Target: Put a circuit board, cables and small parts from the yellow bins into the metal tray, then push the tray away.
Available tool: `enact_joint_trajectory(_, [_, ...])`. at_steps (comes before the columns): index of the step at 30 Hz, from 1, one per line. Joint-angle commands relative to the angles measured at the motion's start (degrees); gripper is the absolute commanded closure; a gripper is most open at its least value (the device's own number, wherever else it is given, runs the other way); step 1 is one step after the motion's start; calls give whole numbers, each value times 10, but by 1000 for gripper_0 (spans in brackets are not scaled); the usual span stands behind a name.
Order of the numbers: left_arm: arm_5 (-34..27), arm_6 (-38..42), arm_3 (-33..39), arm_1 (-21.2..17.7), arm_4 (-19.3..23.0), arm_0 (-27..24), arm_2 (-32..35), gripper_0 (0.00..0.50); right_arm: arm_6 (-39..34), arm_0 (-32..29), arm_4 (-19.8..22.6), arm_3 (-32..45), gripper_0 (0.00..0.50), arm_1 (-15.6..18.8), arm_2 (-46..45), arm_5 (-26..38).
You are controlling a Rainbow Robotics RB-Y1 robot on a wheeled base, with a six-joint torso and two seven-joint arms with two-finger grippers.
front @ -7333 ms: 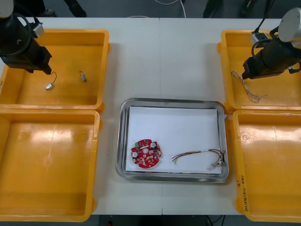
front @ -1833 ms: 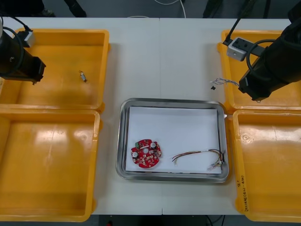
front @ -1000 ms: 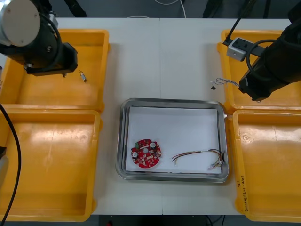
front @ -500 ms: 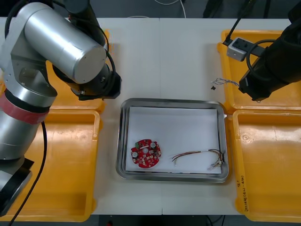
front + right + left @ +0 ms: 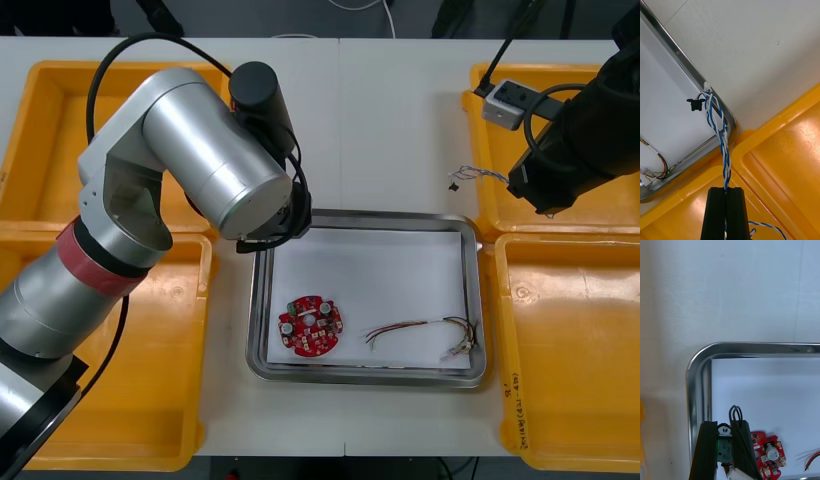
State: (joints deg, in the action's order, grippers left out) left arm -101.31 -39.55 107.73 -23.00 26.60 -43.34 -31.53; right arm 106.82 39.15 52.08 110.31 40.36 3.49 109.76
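Left wrist view: left pincer pinches a wire-looped small metal part over the tray; right wrist view: right pincer grips blue-white cable.

The bins are yellow, the circuit board red. The twisted cable is blue and white. The tray is white inside.

tray, white inside: round red board at near-left corner, red/yellow cable near-right. twisted blue-white cable clamped in right hand, by tray's far-right corner. small metal part pinched in left hand, just inside tray's left edge.
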Motion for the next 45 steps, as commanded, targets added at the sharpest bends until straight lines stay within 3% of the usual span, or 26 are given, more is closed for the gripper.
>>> enact_joint_trajectory(1, [33, 65, 6, 13, 6, -2, -35, 498, 17, 0, -2, 16, 500, 20, 5, 2])
enact_joint_trajectory(19, [125, 83, -82, 12, 18, -2, -93, 498, 17, 0, -2, 16, 500, 20, 6, 2])
enact_joint_trajectory(37, [155, 89, -110, 11, 25, -1, -109, 491, 16, 0, -2, 16, 500, 20, 5, 2])
enact_joint_trajectory(39, [155, 90, -110, 11, 26, -1, -109, 446, 16, 0, -2, 16, 500, 20, 5, 2])
enact_joint_trajectory(40, [156, 91, -110, 11, 27, -1, -109, 363, 16, 0, -3, 16, 500, 20, 5, 2])
enact_joint_trajectory(41, [156, 91, -110, 11, 27, -1, -109, 239, 16, 0, -3, 16, 500, 20, 5, 2])
enact_joint_trajectory(42, [156, 91, -110, 11, 27, -1, -109, 173, 16, 0, -3, 16, 500, 20, 5, 2])
enact_joint_trajectory(43, [156, 92, -110, 11, 27, -1, -109, 50, 16, 0, -3, 16, 500, 19, 5, 2])
enact_joint_trajectory(44, [156, 94, -110, 11, 27, -1, -109, 0, 16, 0, -3, 16, 500, 19, 5, 2])
enact_joint_trajectory(45, [156, 95, -110, 11, 27, -1, -109, 0, 16, 0, -3, 16, 500, 20, 5, 2])
